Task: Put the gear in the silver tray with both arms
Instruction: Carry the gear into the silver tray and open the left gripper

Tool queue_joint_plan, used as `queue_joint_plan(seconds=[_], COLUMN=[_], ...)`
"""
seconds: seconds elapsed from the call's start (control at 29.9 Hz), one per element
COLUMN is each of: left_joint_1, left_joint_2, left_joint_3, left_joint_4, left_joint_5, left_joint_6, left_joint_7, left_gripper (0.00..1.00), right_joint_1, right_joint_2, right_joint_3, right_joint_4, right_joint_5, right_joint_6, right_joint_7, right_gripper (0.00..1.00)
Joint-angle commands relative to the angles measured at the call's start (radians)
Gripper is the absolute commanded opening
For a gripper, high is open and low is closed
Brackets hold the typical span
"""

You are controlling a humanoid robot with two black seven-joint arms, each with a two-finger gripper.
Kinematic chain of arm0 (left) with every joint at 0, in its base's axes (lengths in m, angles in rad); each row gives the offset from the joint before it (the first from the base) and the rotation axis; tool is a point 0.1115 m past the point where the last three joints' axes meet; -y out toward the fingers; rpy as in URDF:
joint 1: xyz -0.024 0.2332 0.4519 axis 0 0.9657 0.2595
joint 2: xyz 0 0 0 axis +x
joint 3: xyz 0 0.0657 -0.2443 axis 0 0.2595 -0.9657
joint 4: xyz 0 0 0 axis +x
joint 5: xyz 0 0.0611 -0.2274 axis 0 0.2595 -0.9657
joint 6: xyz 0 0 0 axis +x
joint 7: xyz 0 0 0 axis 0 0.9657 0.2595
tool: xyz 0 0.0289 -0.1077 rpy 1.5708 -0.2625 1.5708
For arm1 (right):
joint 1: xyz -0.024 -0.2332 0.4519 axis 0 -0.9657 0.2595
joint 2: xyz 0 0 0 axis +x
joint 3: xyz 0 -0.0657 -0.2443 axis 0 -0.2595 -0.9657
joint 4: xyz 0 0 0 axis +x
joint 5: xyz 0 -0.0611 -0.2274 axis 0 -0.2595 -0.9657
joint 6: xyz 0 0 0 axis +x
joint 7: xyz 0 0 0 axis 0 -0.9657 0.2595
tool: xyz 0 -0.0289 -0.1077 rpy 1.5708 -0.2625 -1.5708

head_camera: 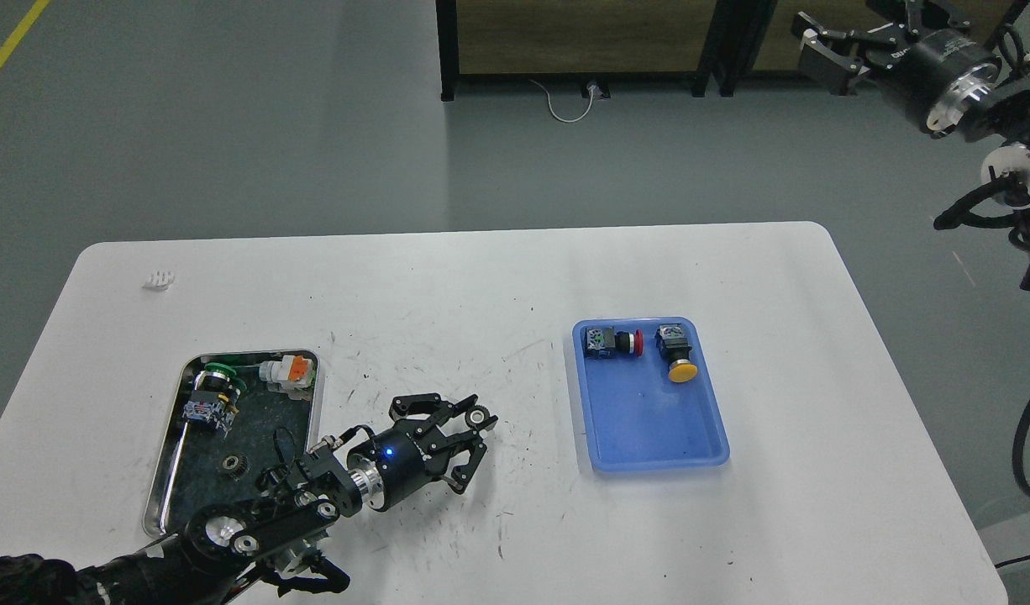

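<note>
A small black gear (479, 415) sits between the fingertips of my left gripper (475, 418), which is shut on it just above the white table (481, 286), right of the silver tray (317, 402). The tray lies at the table's front left and holds a second black gear (233, 464), a green push-button part (215, 385) and an orange and white part (286, 372). My right gripper (822, 52) is raised far off the table at the top right, its fingers apart and empty.
A blue plastic tray (649, 420) on the right holds a red button switch (614, 342) and a yellow button switch (676, 353). A small white piece (160, 279) lies at the far left. Dark cabinet frames (582, 42) stand beyond the table.
</note>
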Motion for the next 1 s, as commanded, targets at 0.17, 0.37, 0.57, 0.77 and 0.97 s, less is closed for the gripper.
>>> queue_joint_plan(seconds=[0.17, 0.37, 0.57, 0.77, 0.97], left_joint_1=[-0.055, -0.032, 0.029, 0.081, 0.089], left_joint_2=[0.290, 0.489, 0.548, 0.546, 0.537], left_joint_3=[0.002, 0.004, 0.009, 0.012, 0.009], left_joint_4=[-0.164, -0.278, -0.307, -0.309, -0.290], left_joint_5=[-0.068, -0.070, -0.070, -0.070, -0.070], left_joint_6=[-0.027, -0.036, -0.033, -0.016, -0.010], left_joint_7=[0.016, 0.009, 0.009, 0.013, 0.012], left_gripper=[0.19, 0.20, 0.21, 0.21, 0.22], right_joint_1=[0.000, -0.001, 0.000, -0.001, 0.000], right_joint_2=[0.002, 0.005, 0.006, 0.009, 0.016], right_joint_3=[-0.003, -0.003, -0.003, -0.003, -0.003], right_joint_4=[0.000, -0.001, -0.003, -0.003, -0.012], right_joint_5=[0.000, 0.000, 0.000, -0.011, -0.012], right_joint_6=[0.000, 0.000, -0.001, -0.011, -0.012], right_joint_7=[0.000, 0.000, 0.000, 0.001, 0.001], right_gripper=[1.00, 1.00, 1.00, 1.00, 1.00])
